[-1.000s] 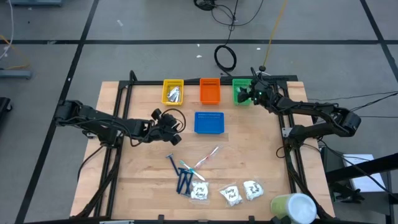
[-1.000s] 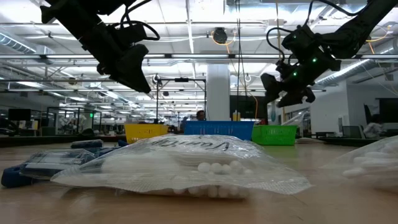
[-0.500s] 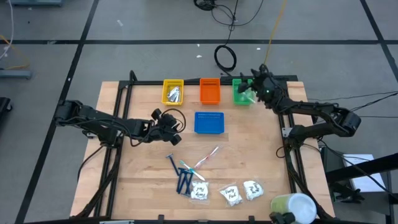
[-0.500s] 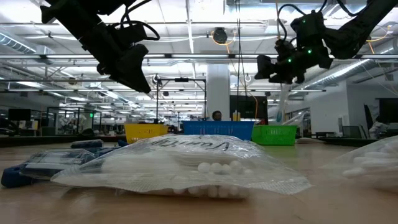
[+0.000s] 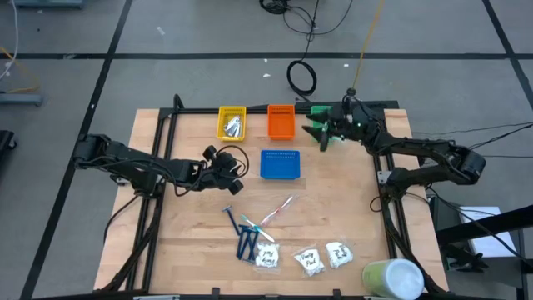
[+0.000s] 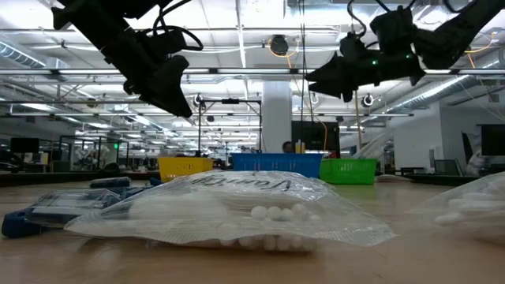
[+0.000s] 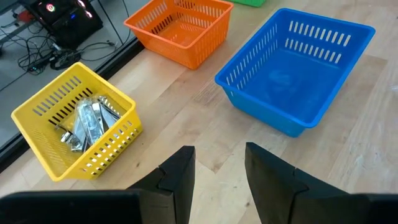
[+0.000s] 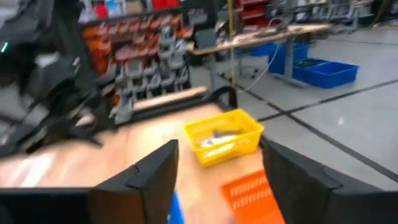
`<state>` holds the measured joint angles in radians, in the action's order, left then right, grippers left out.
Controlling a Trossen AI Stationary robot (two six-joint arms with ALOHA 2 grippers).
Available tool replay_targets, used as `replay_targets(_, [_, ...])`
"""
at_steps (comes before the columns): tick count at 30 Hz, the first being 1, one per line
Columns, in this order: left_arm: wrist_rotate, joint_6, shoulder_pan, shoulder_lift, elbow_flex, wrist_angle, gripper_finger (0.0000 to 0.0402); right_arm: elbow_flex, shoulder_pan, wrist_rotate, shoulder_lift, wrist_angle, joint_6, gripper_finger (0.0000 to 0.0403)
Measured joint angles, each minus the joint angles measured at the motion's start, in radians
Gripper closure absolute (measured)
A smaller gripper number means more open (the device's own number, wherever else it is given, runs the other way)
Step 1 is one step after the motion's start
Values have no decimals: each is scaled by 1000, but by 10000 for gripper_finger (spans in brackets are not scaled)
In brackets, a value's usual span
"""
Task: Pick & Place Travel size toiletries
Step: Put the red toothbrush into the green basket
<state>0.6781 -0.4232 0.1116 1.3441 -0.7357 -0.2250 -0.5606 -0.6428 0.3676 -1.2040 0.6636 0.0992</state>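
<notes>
- The right gripper (image 5: pixel 321 133) is in the air at the far side of the wooden table (image 5: pixel 350 208), near the green plastic tray (image 6: pixel 348 170) and beside the orange plastic basket tray (image 5: pixel 281 122). In the right wrist view its two dark fingers (image 8: pixel 149 177) stand wide apart with nothing between them.
- The left gripper (image 5: pixel 237 171) hangs above the table, just left of the blue plastic basket tray (image 5: pixel 280 164). In the left wrist view its fingers (image 7: pixel 180 177) are a little apart, with only bare wood in the gap.
- The yellow plastic basket tray (image 5: pixel 232 122) stands at the far edge and holds the small silvery packets (image 5: pixel 234 127).
- The blue tray is in the middle of the table; its inside looks bare in the left wrist view.
- The dark blue razors (image 5: pixel 246 242) lie together on the near part of the table.
- The slim sticks, one light-blue-and-white and one red-and-white, lie across each other just beyond the razors.
- The white square sachets with dark print (image 5: pixel 310 260) lie in a row near the front edge, three of them, right of the razors.
- The big pale green-and-white cylinder (image 5: pixel 393 277) stands at the near right corner.
</notes>
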Motion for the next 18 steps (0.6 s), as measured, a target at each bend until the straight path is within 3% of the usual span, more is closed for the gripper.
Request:
replay_targets(7, [0,0,0,0,0,0,265,0,181,48,70,-292,-15,336])
replay_targets(10, [0,0,0,0,0,0,265,12,322,100,38,-262,-15,386])
replay_targets(13, [0,-6,0,0,0,1,265,22,474,53,-18,-169,-14,397])
replay_targets(18, [-38,-28,0,0,-1,40,265,21,680,-216,-172,-39,-16,358])
